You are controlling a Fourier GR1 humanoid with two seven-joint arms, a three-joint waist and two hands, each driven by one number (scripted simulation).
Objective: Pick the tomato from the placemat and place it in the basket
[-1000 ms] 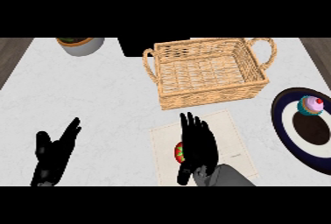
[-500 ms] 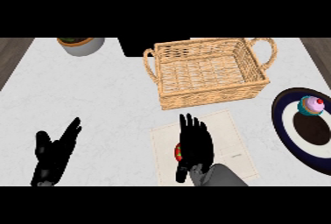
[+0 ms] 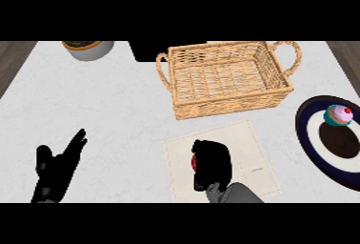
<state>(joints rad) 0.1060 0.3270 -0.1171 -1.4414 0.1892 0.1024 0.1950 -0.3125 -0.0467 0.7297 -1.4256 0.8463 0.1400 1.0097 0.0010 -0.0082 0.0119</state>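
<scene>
Head view, right robot hand (image 3: 212, 164) curled over tomato (image 3: 193, 163)

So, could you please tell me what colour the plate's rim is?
Dark navy blue, on the plate, seen in the head view.

A single head view looks steeply down on the bench (image 3: 105, 109). The forearms enter from the frame's lower edge. The basket (image 3: 226, 78) lies at upper centre.

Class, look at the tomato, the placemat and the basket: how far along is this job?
Done: the right hand has reached the tomato on the placemat. In hand: its fingers curl over the tomato. Left: lifting it into the basket, which holds nothing yet. The left hand rests open.
</scene>
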